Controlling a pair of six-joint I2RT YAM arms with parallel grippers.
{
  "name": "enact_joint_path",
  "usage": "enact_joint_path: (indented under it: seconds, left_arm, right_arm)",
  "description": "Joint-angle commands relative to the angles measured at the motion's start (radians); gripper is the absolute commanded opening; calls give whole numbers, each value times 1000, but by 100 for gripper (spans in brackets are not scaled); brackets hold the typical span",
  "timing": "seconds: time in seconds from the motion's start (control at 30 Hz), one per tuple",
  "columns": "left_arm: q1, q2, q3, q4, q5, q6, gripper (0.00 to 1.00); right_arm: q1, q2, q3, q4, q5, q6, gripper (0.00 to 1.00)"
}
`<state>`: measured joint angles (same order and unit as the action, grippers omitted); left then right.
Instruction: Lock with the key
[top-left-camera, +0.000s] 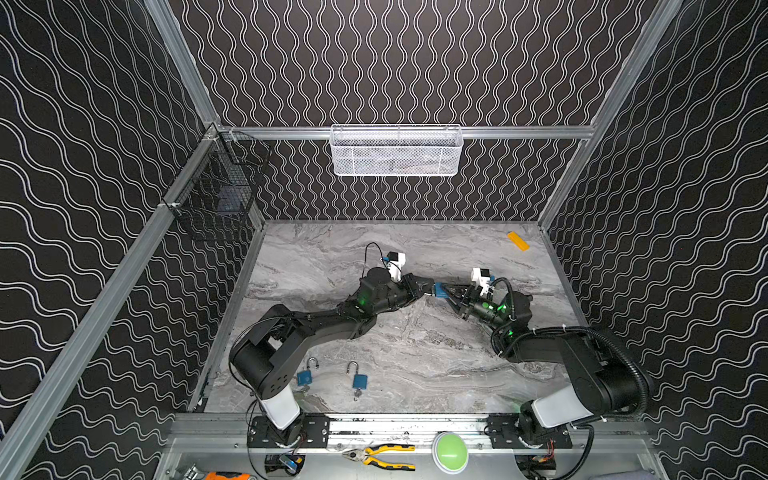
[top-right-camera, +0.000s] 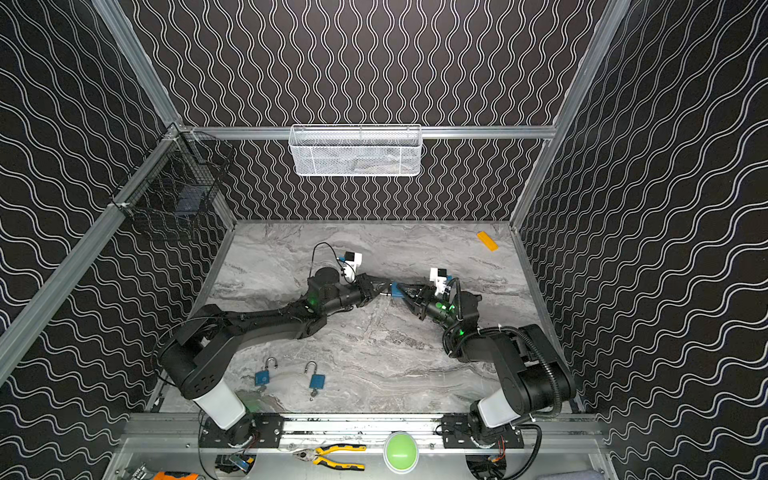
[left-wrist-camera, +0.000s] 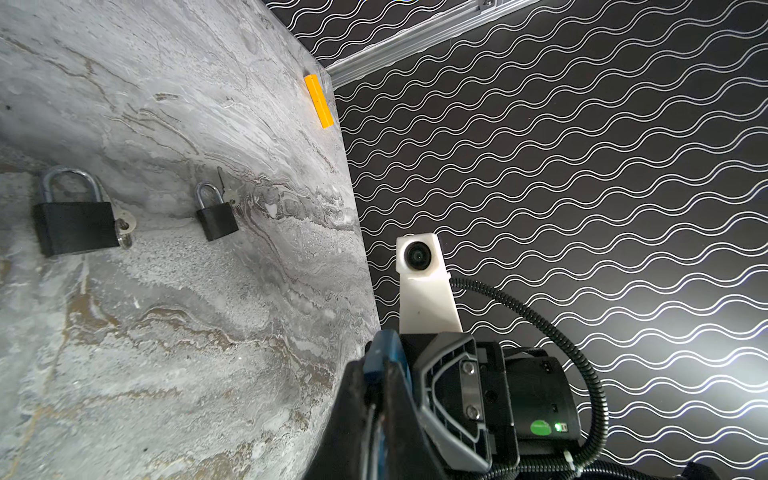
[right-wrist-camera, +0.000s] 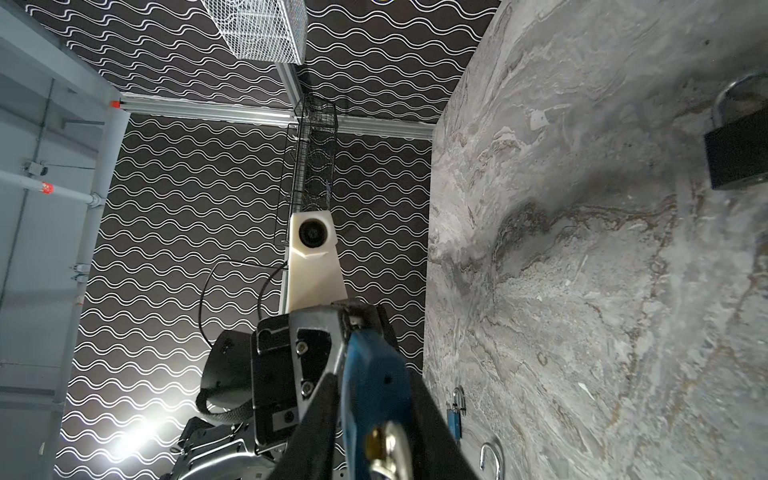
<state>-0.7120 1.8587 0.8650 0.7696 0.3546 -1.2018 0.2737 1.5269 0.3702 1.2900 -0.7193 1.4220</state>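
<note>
White mesh basket (top-left-camera: 396, 151), black wire basket (top-left-camera: 216, 195), orange block (top-left-camera: 518, 241), yellow-handled pliers (top-left-camera: 384, 455), green button (top-left-camera: 450, 452).

a: top views are coming in evenly lit from above, soft shadows are lying on the marble table (top-left-camera: 415, 365).
b: wrist views are bending hard at the edges. glare is blooming on the wallpaper (left-wrist-camera: 723, 257) in both. close up, the blue padlock (right-wrist-camera: 374, 390) is smearing out of focus.

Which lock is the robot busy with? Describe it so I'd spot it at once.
On the grey marble-patterned table, look where the two black arms' tips meet. There the right gripper holds a blue padlock in the air, the left gripper's tips at it. The other two blue padlocks lie near the front edge.
</note>
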Motion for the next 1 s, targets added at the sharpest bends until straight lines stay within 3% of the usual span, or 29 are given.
enact_joint_path:
  seconds: [0.0, 0.27, 0.33, 0.4, 0.53, 0.67, 0.97]
  left_arm:
    - [4, 1, -3, 26, -7, 3, 0]
    - [4, 4, 6, 31, 8, -7, 0]
    - [7, 14, 5, 42, 19, -18, 0]
    - [13, 30, -8, 85, 25, -37, 10]
    - [26, 70, -56, 239, 36, -98, 19]
    - [31, 73, -90, 286, 25, -106, 25]
    - [33, 63, -112, 292, 29, -96, 31]
  right_arm:
    - [0, -9, 4, 66, -9, -5, 29]
    - [0, -5, 11, 34, -20, -34, 1]
    - [0, -6, 10, 26, -17, -40, 0]
    - [0, -3, 6, 35, -17, -35, 0]
    - [-3, -1, 4, 33, -12, -38, 0]
    - [-10, 8, 4, 49, -14, -27, 0]
    - [-17, 10, 10, 48, -13, -29, 0]
